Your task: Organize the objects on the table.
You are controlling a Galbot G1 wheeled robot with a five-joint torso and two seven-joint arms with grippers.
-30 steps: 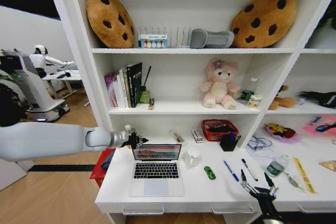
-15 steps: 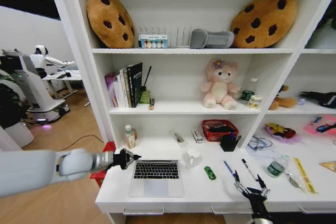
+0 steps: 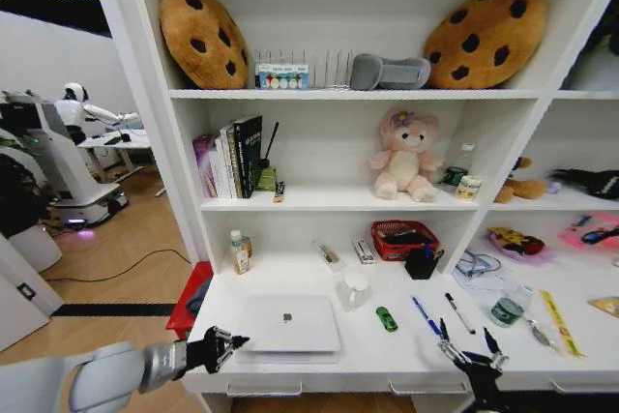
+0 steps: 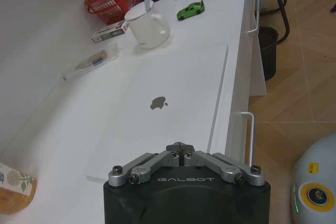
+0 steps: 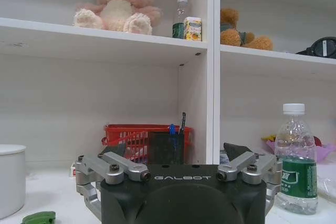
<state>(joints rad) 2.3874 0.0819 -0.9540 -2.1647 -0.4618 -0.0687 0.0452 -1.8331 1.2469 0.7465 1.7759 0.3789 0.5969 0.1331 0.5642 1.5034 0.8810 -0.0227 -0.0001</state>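
Note:
A silver laptop (image 3: 287, 324) lies nearly closed on the white table (image 3: 387, 355), its lid logo up in the left wrist view (image 4: 157, 103). My left gripper (image 3: 226, 342) is shut and empty, just off the laptop's front left corner at the table's edge (image 4: 180, 151). To the laptop's right are a green toy car (image 3: 387, 319) (image 4: 190, 10), a blue pen (image 3: 424, 314) and a black pen (image 3: 458, 312). My right gripper (image 3: 468, 343) (image 5: 177, 169) stands open and empty near the front edge, just in front of the pens. A yellow triangular piece (image 3: 607, 305) lies at the far right.
A white mug (image 3: 355, 289) stands behind the laptop. A red basket (image 3: 403, 238) and black pen holder (image 3: 422, 262) sit at the back. A green-labelled bottle (image 5: 296, 161) and a yellow strip (image 3: 560, 321) are to the right. Shelves with books and plush toys rise behind.
The laptop's lid, open a second ago, is now nearly shut. My left gripper has dropped from the lid's top corner to the table's front left edge. The right gripper barely moved.

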